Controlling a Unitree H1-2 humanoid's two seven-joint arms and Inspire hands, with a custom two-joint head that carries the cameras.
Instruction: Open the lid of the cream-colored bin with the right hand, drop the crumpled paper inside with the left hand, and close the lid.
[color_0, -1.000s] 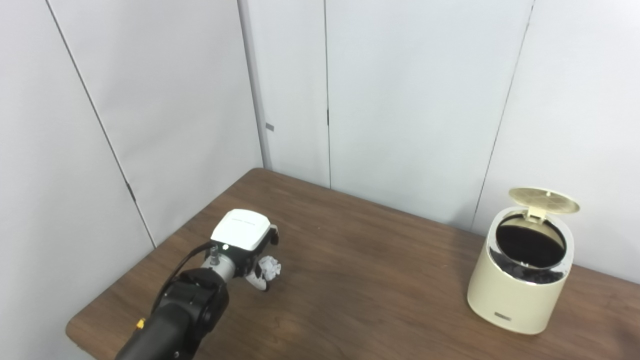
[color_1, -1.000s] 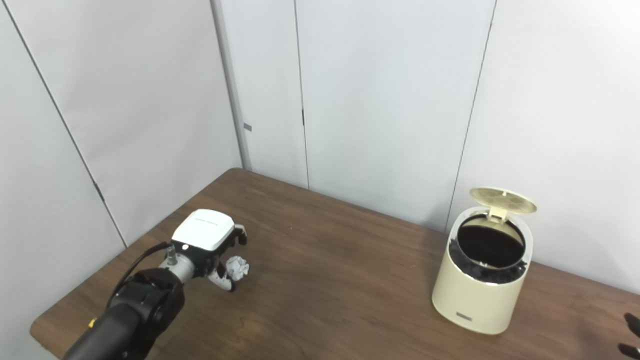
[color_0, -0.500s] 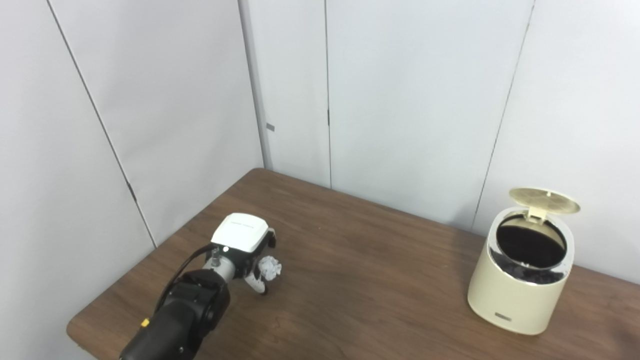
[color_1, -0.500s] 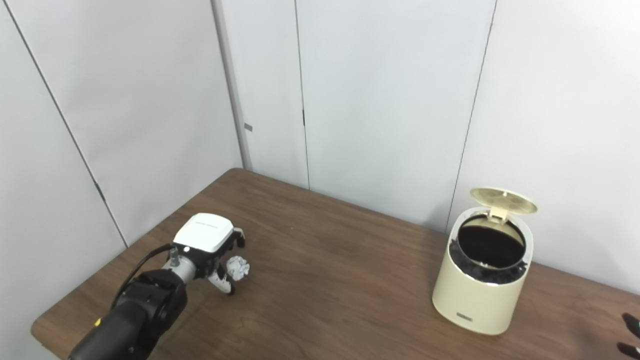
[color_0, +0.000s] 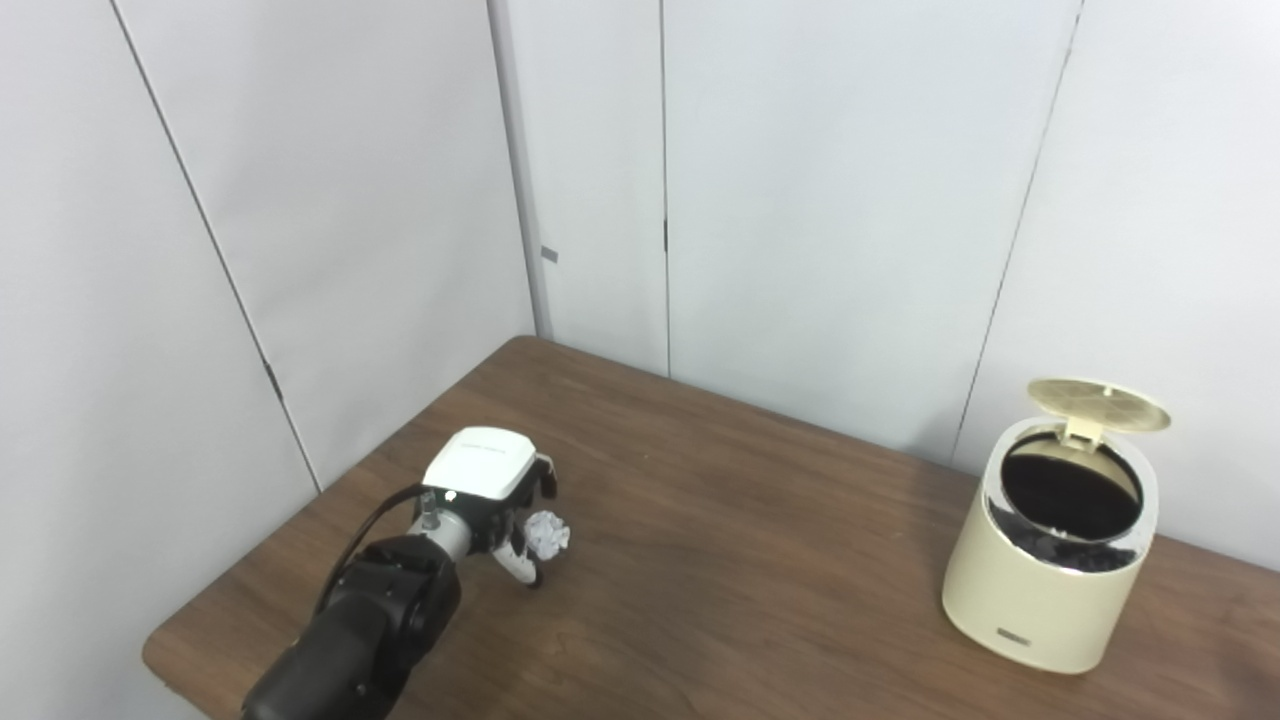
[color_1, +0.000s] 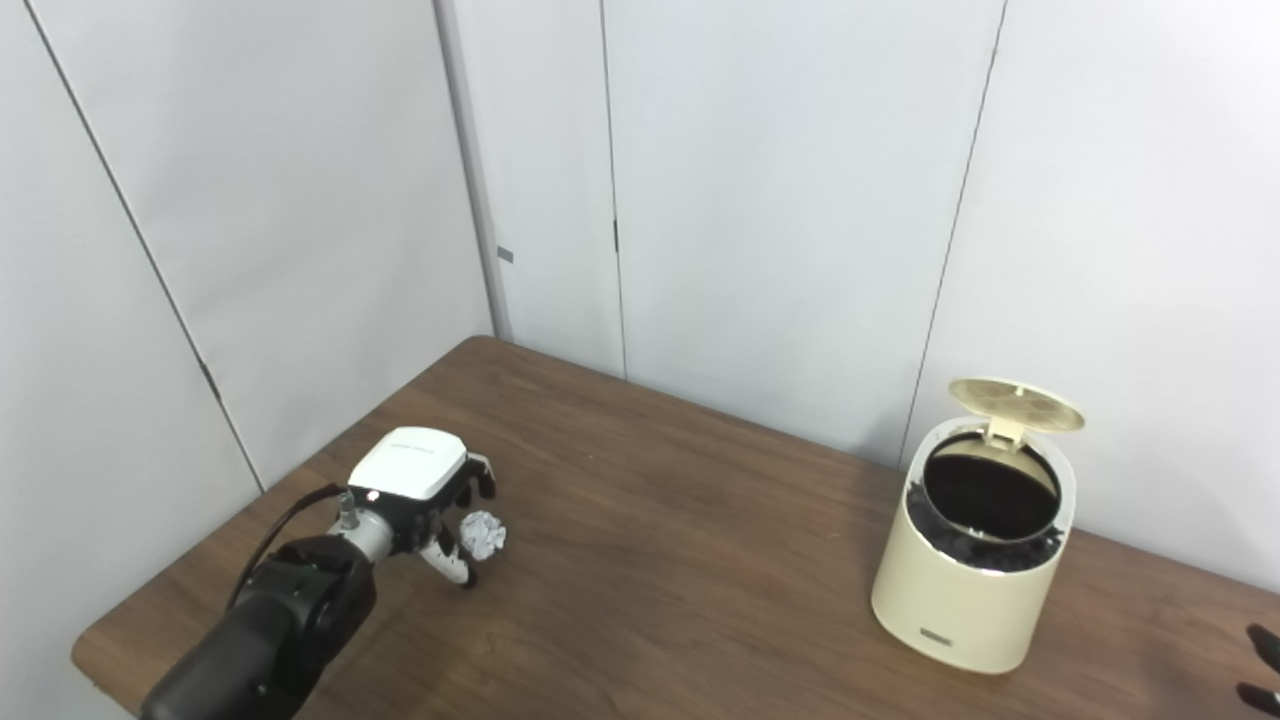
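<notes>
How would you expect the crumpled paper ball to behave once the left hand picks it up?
The crumpled paper looks small and creased, so probably very light and squashable. Its rounded shape may roll if the left hand nudges it.

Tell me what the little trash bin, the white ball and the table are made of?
The bin looks like smooth cream plastic, matte, with a shiny silvery rim; I can't be sure it isn't painted metal. The white ball looks like crumpled paper: it is full of creases. The table shows brown wood grain, maybe real wood or a printed laminate.
</notes>
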